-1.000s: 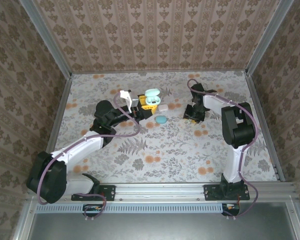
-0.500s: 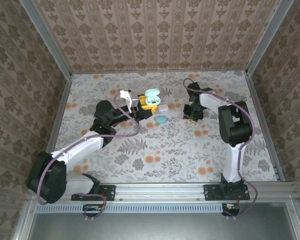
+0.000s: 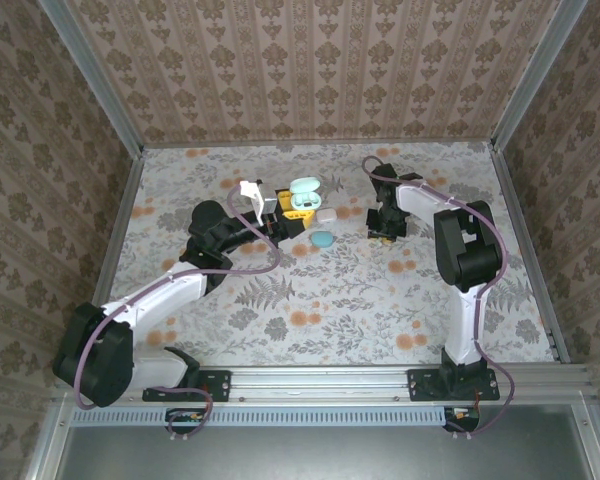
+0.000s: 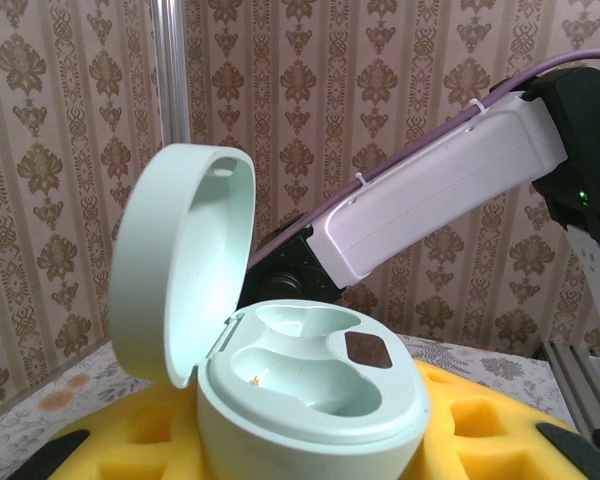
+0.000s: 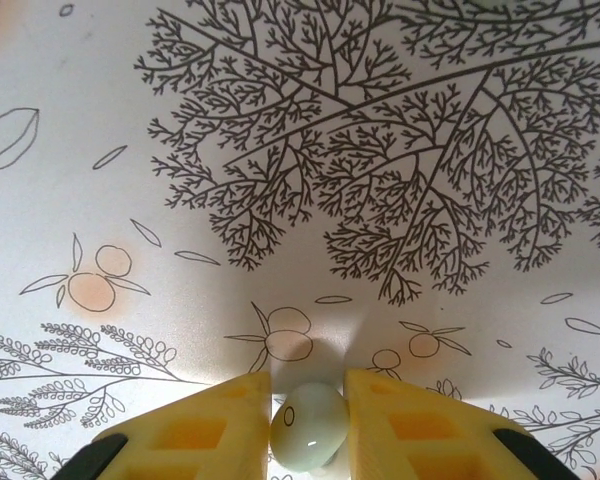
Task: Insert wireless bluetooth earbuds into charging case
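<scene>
Since a second ago your right arm has drawn its elbow inward and the right tool point(image 5: 308, 395) has narrowed. It now pinches the earbud point(image 5: 306, 432) down at the desk point(image 5: 280, 150), seemingly touching both pads point(image 5: 220, 425), though the frame edge cuts off the contact. Expect a light, hard, glossy pebble that squirts out easily, so grip gently across its rounded body. At 9 o'clock from it in the top view, the left tool point(image 3: 296, 206) clamps the open charging case point(image 4: 320, 415), whose sockets look empty.
</scene>
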You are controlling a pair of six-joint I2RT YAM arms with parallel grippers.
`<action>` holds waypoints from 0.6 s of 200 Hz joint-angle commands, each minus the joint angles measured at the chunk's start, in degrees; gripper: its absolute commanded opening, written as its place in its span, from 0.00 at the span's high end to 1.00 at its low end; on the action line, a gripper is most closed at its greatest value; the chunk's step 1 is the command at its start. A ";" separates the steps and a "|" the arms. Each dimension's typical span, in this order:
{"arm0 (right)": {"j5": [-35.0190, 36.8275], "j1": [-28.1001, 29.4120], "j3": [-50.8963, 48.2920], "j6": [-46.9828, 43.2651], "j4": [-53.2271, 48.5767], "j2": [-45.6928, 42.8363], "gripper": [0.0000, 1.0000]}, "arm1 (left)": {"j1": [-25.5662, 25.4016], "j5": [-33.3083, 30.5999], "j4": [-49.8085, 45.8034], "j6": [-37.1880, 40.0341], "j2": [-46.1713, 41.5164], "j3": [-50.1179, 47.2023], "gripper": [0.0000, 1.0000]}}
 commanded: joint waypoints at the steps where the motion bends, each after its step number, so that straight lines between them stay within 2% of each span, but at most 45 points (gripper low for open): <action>1: 1.05 0.84 2.03 -1.39 -2.68 1.61 0.72 | 0.65 -0.04 0.83 0.83 -1.08 -0.49 0.74; 61: 1.90 1.10 2.20 -1.15 -2.92 1.72 0.69 | 0.65 0.08 0.73 0.83 -1.08 -0.58 0.74; 120: 3.43 1.24 2.64 -0.24 -3.33 1.89 0.72 | 0.65 0.01 0.77 0.83 -1.08 -0.60 0.74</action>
